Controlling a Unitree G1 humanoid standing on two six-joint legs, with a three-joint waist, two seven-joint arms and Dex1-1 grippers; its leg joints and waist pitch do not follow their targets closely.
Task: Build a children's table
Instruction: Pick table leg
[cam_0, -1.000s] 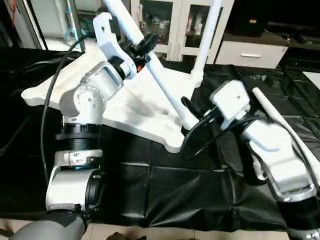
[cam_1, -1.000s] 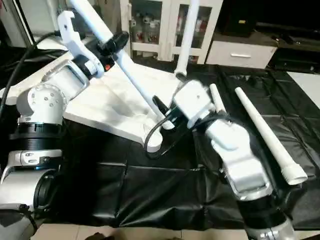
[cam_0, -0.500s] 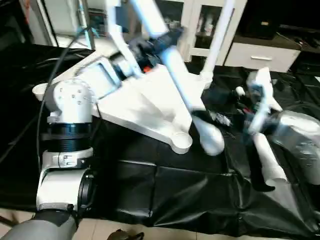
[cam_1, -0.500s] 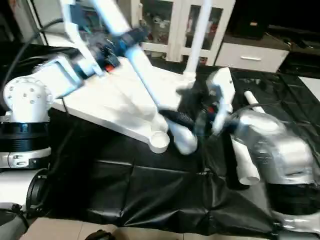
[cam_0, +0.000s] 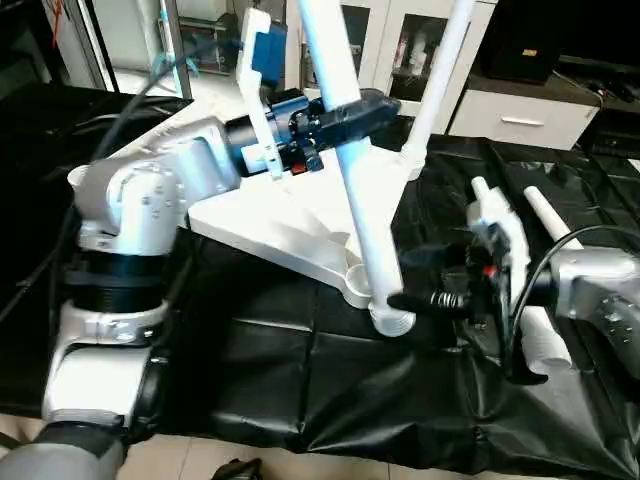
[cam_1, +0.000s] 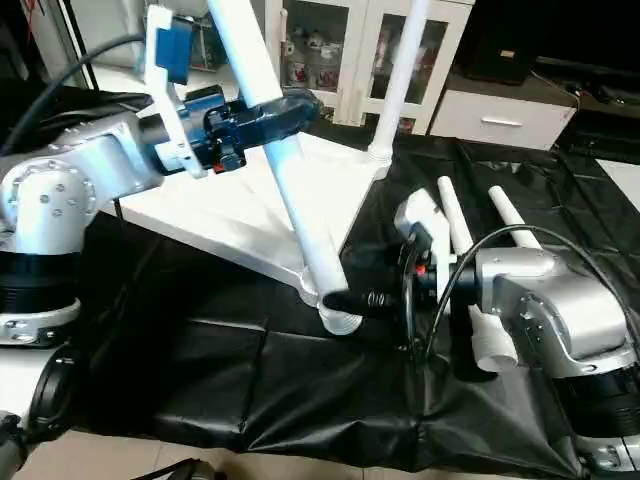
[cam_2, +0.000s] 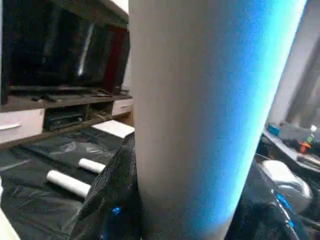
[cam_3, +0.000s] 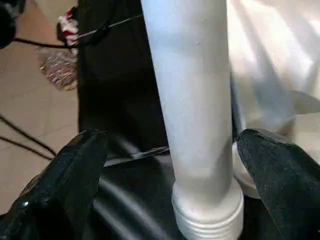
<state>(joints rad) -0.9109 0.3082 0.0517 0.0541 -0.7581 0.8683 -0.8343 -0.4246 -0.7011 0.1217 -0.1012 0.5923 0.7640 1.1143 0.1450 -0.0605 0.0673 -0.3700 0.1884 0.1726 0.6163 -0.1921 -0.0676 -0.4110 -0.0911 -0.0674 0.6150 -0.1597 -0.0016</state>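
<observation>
The children's table top (cam_0: 285, 215) lies upside down on the black cloth, with one white leg (cam_0: 441, 70) standing upright in its far corner socket. My left gripper (cam_0: 345, 112) is shut on a second leg (cam_0: 362, 210) at mid-length and holds it steeply tilted. That leg's threaded end (cam_0: 392, 320) hangs just in front of the near corner socket (cam_0: 353, 284), beside it and not in it. My right gripper (cam_3: 170, 142) is open, one finger (cam_3: 67, 182) on each side of the leg's lower end, not touching it. Two more legs (cam_0: 535, 330) lie on the cloth at the right.
Black plastic sheeting (cam_0: 300, 380) covers the work surface to its front edge. White glass-door cabinets (cam_0: 385, 40) and a low drawer unit (cam_0: 520, 110) stand behind. A black cable (cam_0: 520, 300) loops around my right wrist.
My left arm has swung the held leg steeper, and its threaded end has come off the near corner socket toward me. My right gripper has pulled back and now straddles the leg's lower end.
</observation>
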